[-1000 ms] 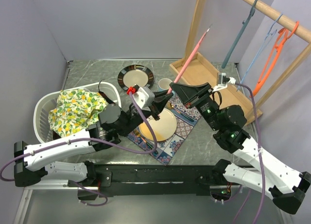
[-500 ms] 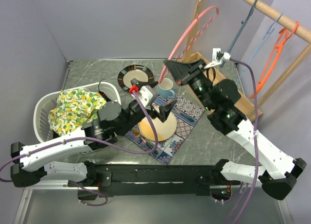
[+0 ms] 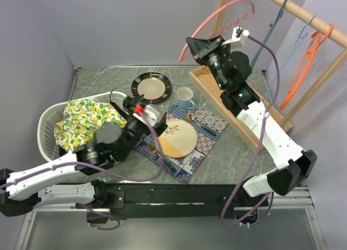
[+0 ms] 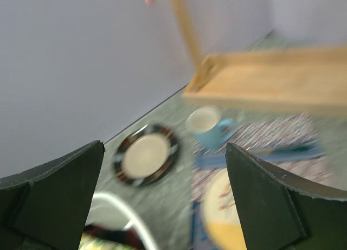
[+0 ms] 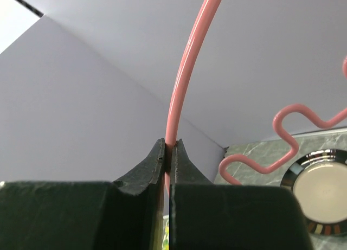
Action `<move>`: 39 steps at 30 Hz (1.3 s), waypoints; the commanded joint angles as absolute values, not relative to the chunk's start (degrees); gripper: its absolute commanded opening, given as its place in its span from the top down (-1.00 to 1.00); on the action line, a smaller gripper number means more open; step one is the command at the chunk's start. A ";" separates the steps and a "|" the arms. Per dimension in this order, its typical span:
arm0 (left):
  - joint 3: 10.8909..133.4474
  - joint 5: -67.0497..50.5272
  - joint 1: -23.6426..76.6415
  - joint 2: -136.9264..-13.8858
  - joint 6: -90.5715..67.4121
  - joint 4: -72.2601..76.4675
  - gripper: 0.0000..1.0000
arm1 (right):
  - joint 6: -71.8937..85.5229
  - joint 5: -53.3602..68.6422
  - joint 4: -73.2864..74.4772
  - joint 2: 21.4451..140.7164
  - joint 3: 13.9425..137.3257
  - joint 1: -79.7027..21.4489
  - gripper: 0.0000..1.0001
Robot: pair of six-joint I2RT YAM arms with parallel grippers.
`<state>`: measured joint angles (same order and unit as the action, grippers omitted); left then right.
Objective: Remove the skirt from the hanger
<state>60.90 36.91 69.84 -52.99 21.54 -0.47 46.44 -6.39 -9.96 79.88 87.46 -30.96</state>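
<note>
The skirt (image 3: 87, 120) is lying in the basket (image 3: 46, 122) at nine o'clock, and my left gripper (image 3: 156, 121) is hovering near the centre with its fingers spread. At one o'clock my right gripper (image 5: 168, 147) is pinching the pink hanger (image 5: 172, 125), holding it high.

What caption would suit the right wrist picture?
The right gripper pinches a pink hanger; a plate lies below.

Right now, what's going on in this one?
The right claw is shut on the bare pink hanger and holds it high in the air, near the wooden rail. The lemon-print skirt is off the hanger and lies in the white basket on the left. The left claw is open and empty above the table.
</note>
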 commanded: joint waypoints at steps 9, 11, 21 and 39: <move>51.24 47.29 70.14 -53.09 30.06 4.66 -0.99 | 54.84 -4.40 -15.73 85.43 95.18 -23.56 1.00; 50.45 46.76 70.05 -51.34 30.06 5.36 -0.99 | 55.72 -3.09 -16.17 86.48 96.06 -22.77 1.00; 47.99 46.05 70.05 -44.30 31.99 8.26 -0.99 | 60.03 -0.26 -15.82 90.88 100.63 -18.28 1.00; 47.90 46.67 70.05 -42.72 32.17 7.38 -0.99 | 61.61 0.53 -15.91 93.52 104.24 -15.73 1.00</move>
<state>47.99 46.19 69.84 -42.76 31.92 5.96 62.13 1.15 -11.16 94.56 101.38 -16.16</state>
